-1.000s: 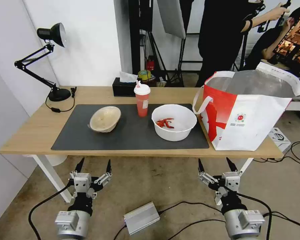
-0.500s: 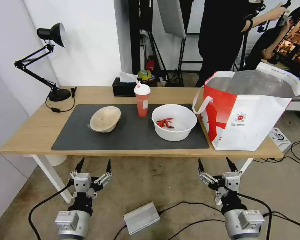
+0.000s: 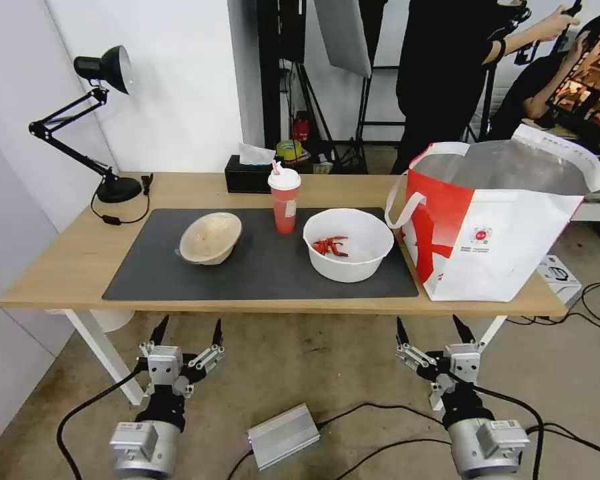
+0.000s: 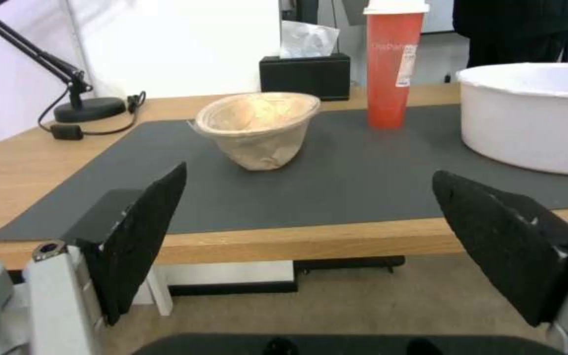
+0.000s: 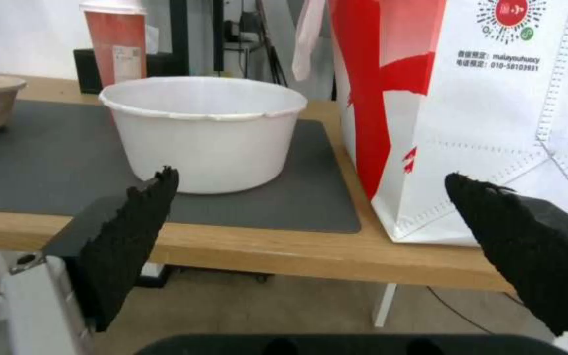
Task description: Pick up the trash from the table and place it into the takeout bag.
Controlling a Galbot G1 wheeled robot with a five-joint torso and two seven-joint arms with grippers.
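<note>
Just in front of the near edge of the table [image 3: 73,267], both grippers were held over the floor, well apart from everything on the tabletop: the left gripper [image 3: 187,331] toward the table's left end and the right gripper [image 3: 435,328] toward its right, each with its two black fingers spread wide and nothing between them. On the dark grey mat [image 3: 280,273] stood three items in a row. At the left, the beige shallow bowl [image 3: 210,237], upright, its mouth facing up. In the middle and farther back, the red drink cup [image 3: 285,201], upright, white lid and straw in place. At the right, the wide white bowl [image 3: 348,244], upright, with red chili scraps [image 3: 331,246] lying inside. Just beside the white bowl, off the mat's right end, the takeout bag [image 3: 493,227] stood upright on the bare wood, mouth open, foil lining showing, a white strap handle drooping toward the bowl. At the back edge sat a black tissue box [image 3: 248,175]; at the far left corner, a black desk lamp [image 3: 103,67].
</note>
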